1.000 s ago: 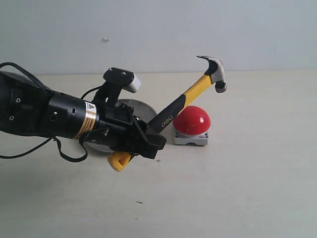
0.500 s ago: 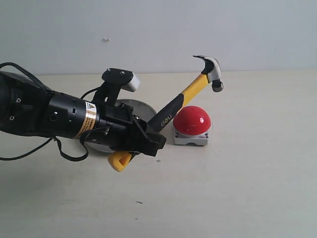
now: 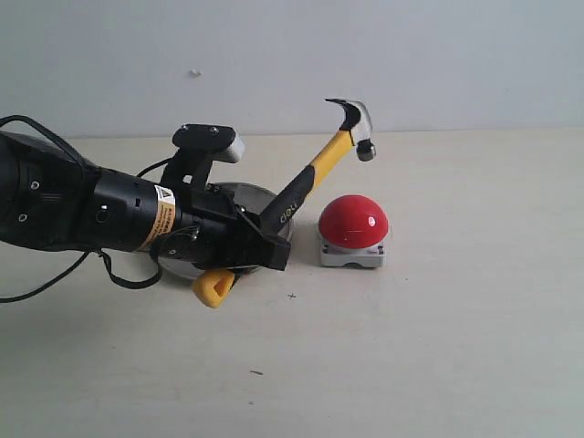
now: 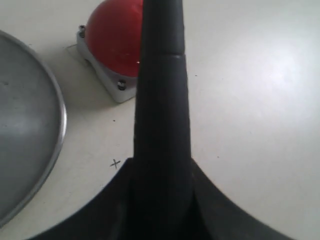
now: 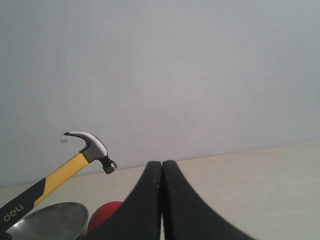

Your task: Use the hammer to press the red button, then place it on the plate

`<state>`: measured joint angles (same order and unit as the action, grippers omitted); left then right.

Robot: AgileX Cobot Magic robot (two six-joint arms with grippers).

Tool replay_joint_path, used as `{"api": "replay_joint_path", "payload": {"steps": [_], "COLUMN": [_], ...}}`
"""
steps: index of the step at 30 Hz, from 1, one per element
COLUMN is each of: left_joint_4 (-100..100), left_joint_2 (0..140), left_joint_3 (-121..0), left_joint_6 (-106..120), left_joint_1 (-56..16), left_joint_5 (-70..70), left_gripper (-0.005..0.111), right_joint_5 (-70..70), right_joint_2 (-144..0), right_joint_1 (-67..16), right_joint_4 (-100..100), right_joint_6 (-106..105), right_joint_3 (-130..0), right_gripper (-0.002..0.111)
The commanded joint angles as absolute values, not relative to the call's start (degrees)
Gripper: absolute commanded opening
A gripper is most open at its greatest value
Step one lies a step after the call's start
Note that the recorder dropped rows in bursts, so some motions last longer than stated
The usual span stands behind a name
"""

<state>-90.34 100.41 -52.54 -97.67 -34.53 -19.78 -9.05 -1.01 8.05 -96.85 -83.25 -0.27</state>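
exterior view: the left gripper (image 3: 265,245) is clenched low on the hammer (image 3: 315,173), likely so the long handle gives reach. its head hangs tilted in the air, above and just left of the button (image 3: 353,222), not touching. the plate (image 3: 258,194) lies on the surface (image 3: 438,328) behind the gripper, handy for the drop-off.
left wrist view: the handle runs out between the jaws toward the button.
right wrist view: the right gripper (image 5: 161,200) is closed on nothing, well aside.
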Motion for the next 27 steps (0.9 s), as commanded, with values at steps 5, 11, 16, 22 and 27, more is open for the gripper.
{"api": "replay_joint_path", "payload": {"steps": [5,11,16,22,27], "left_joint_4": [-89.2,-99.9,-99.9,-99.9,-99.9], "left_joint_2": [97.5,92.8,91.3,91.4,92.1], "left_joint_3": [-53.0,-53.0,-52.9,-52.9,-52.9], "left_joint_6": [-102.6,-116.9,-115.6,-109.8,-102.8], "left_joint_1": [-34.7,-36.4,-39.4,-40.5,-40.5], "left_joint_5": [-18.7,-14.8,-14.4,-9.7,-2.6], "left_gripper": [0.0,0.0,0.0,0.0,0.0], "right_joint_5": [-9.6,-9.6,-9.6,-9.6,-9.6], "right_joint_2": [-0.7,-0.7,-0.7,-0.7,-0.7], "right_joint_1": [8.0,8.0,8.0,8.0,8.0], "right_joint_4": [-96.5,-96.5,-96.5,-96.5,-96.5], "right_joint_6": [-83.2,-83.2,-83.2,-83.2,-83.2], "right_joint_3": [0.0,0.0,0.0,0.0,0.0], "right_gripper": [0.0,0.0,0.0,0.0,0.0]}}
